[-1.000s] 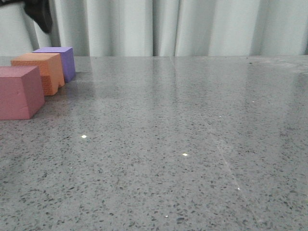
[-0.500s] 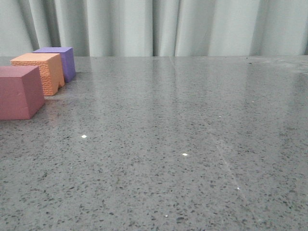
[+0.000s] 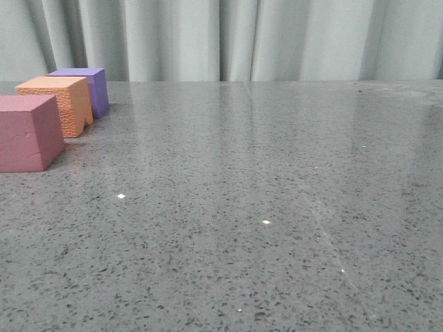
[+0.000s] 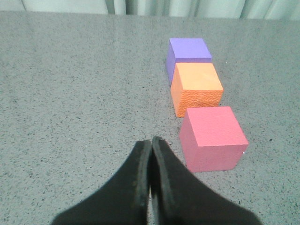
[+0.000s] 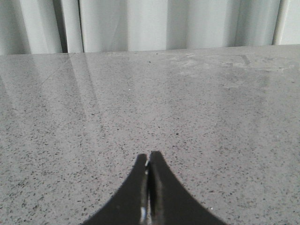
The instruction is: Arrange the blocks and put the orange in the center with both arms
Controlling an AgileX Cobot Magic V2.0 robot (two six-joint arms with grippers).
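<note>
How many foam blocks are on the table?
3, in one row at the table's left side: the pink block nearest the robot, the orange block in the middle, the purple block farthest back. None seems hidden.

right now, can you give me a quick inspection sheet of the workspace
surface: grey speckled stone-look table, glossy, with a few small bright specks
job's things: three foam cubes in a row at the table's left side, purple cube farthest, orange cube in the middle, pinkish-red cube nearest; purple and orange look touching, a gap between orange and pinkish-red cannot be ruled out
clutter: nothing seen
grippers: left claw shut, empty, above the table beside the pinkish-red cube; right claw shut, empty, over bare table; neither shows in the front view
cables: nothing seen
surroundings: pale pleated curtain behind the table
</note>
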